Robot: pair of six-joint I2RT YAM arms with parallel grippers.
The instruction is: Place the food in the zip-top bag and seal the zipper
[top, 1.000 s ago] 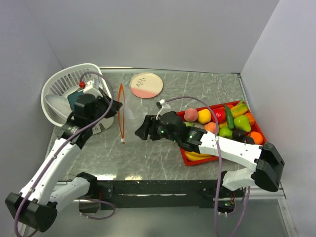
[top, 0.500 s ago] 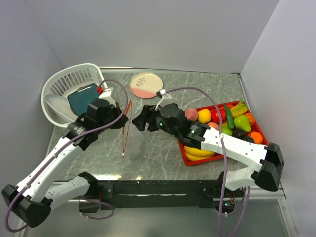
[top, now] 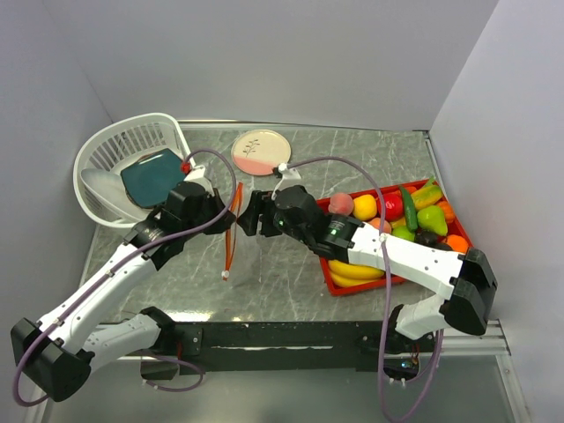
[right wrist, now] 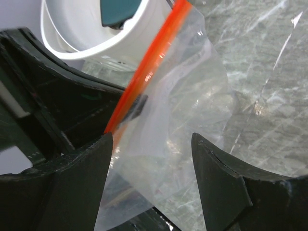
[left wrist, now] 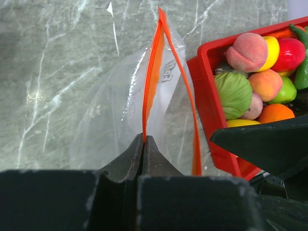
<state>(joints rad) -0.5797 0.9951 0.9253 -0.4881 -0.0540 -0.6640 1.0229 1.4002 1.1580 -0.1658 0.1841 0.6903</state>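
The bag [left wrist: 110, 125], flat on the table [left wrist: 48, 62] a second earlier, hung lifted beside the tray [left wrist: 204, 96]. The left gripper [left wrist: 144, 144] was clamped on one zipper [left wrist: 150, 82] lip. The right gripper [right wrist: 151, 139], spread wide and empty, had come up to the other lip. The mouth looked ready to be pulled open, and the food [left wrist: 248, 53] was all unbagged.

Overhead looks down; wrist views close, share bag [left wrist: 108, 113].

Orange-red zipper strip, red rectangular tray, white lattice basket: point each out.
Orange-red zipper strip [left wrist: 152, 74], left wrist view, wide left band.
Red rectangular tray [left wrist: 204, 103], left wrist view, outer side wall.
White lattice basket [top: 121, 139], top view, lattice wall.
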